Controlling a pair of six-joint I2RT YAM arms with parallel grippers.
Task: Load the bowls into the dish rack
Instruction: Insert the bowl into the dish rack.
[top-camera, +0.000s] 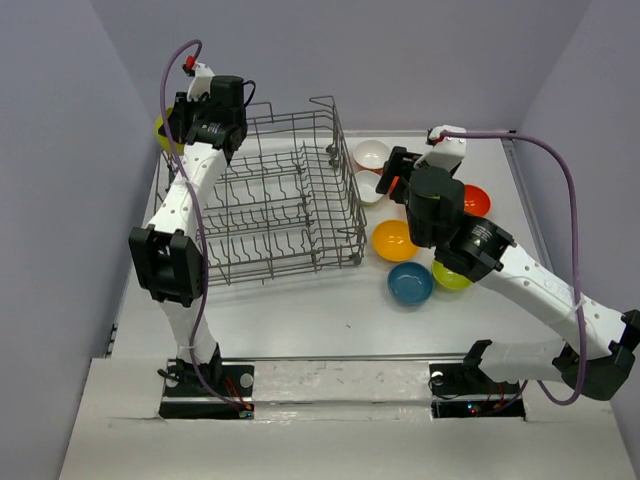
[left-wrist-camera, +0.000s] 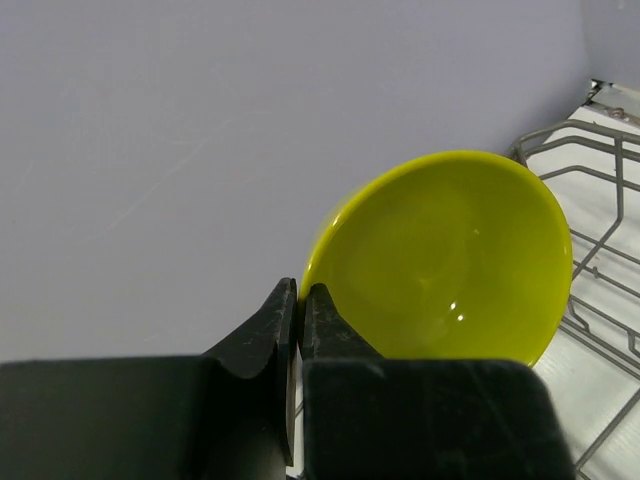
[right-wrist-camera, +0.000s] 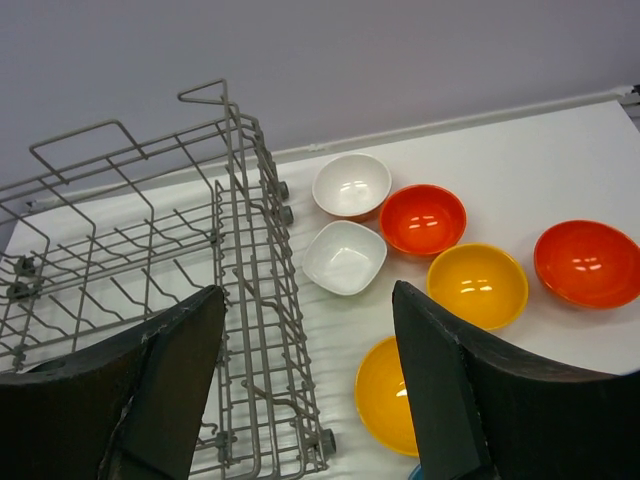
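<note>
My left gripper (left-wrist-camera: 298, 285) is shut on the rim of a lime green bowl (left-wrist-camera: 450, 260), holding it tilted in the air beside the far left corner of the dish rack (top-camera: 355, 215); from above the bowl (top-camera: 160, 135) peeks out behind the wrist. My right gripper (right-wrist-camera: 307, 290) hangs open and holds nothing, above the loose bowls to the right of the rack. Below it lie two white bowls (right-wrist-camera: 351, 185) (right-wrist-camera: 344, 257), two red-orange bowls (right-wrist-camera: 422, 220) (right-wrist-camera: 587, 262) and two orange-yellow bowls (right-wrist-camera: 477, 285) (right-wrist-camera: 385, 382). A teal bowl (top-camera: 410, 284) and another lime green bowl (top-camera: 452, 276) sit nearer.
The grey wire rack has tall sides and inner tines, with no bowl showing inside. Lilac walls close in the table on the left, the back and the right. The right forearm (top-camera: 530, 275) partly covers the nearer bowls.
</note>
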